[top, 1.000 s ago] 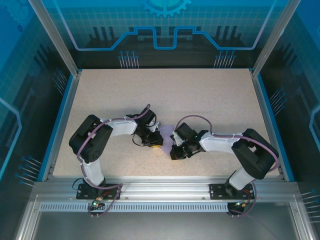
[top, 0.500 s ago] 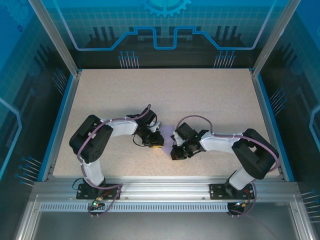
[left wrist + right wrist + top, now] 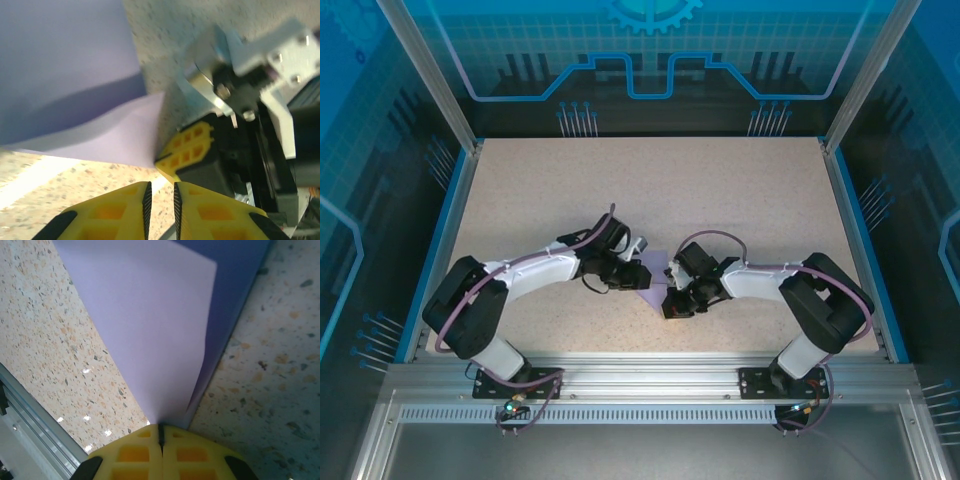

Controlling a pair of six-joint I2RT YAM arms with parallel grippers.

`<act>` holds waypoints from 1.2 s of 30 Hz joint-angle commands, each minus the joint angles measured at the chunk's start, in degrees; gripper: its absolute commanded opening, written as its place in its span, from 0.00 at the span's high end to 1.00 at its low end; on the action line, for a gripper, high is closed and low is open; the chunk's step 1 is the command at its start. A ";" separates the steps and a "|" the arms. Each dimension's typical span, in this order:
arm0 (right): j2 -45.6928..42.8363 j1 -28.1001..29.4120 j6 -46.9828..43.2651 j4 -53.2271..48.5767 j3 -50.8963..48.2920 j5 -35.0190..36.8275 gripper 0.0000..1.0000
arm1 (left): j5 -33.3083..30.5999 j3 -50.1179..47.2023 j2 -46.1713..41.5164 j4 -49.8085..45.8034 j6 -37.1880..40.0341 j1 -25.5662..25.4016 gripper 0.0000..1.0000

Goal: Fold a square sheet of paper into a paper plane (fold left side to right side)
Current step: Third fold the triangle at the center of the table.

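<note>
The square sheet of paper point(image 3: 655, 275) is lavender and lies on the table between the two grippers, partly doubled over. In the right wrist view the paper point(image 3: 150, 335) rises as a folded flap with a darker layer behind it. My right gripper point(image 3: 161, 432) is shut on its near corner. From the left wrist view the paper point(image 3: 65, 75) fills the upper left, its lower flap point(image 3: 115, 137) ending at the right gripper's yellow fingers point(image 3: 187, 150). My left gripper point(image 3: 160, 200) hovers just short of that corner, its jaws a narrow slit apart with bare table between them.
The speckled table point(image 3: 650, 190) stretches far behind the arms, bordered by a blue rim point(image 3: 450, 240) and metal frame posts. Both grippers point(image 3: 632, 272) point(image 3: 672, 295) sit close together near the table's front middle, above the aluminium rail point(image 3: 640, 375).
The left arm has raised its gripper, still close beside the right gripper. More of the lavender paper shows between them. The right gripper has stayed shut.
</note>
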 commanded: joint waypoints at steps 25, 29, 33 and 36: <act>5.16 -0.20 -0.76 -6.49 -3.00 5.26 1.00 | -1.48 1.60 13.12 3.75 2.35 -6.19 0.87; 5.36 -0.25 -0.87 -6.67 -2.87 5.31 1.00 | -3.37 2.29 13.75 2.81 2.41 -6.20 0.88; 5.31 -0.20 -1.05 -7.03 -3.03 5.58 1.00 | -5.17 2.77 14.31 1.71 2.33 -6.03 0.88; 5.27 -0.20 -1.14 -7.21 -3.16 5.67 1.00 | -5.96 2.79 14.55 1.16 2.31 -5.80 0.88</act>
